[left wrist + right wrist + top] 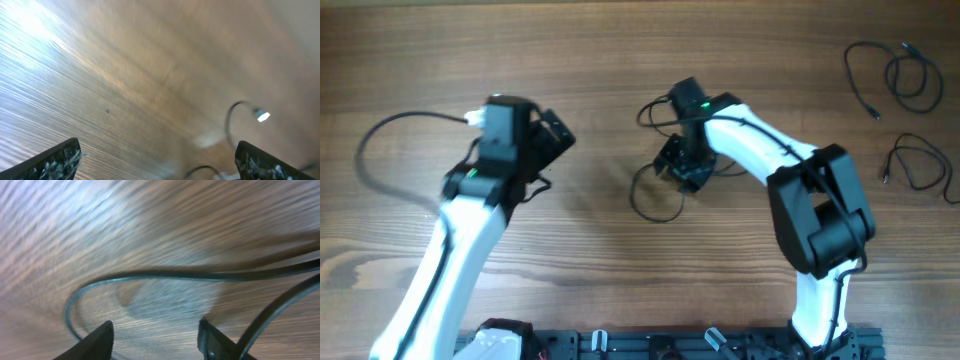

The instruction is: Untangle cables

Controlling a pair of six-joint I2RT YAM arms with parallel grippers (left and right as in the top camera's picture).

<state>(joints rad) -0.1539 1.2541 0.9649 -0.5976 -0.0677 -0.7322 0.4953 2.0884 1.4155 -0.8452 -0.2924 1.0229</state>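
Wood-grain table [610, 70] with thin black cables [902, 75]

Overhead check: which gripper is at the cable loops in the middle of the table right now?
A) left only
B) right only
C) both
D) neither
B: the right gripper is down at the mid-table cables, whose cord curves just ahead of its fingers, while the left gripper stands off to the side, jaws wide apart and empty.
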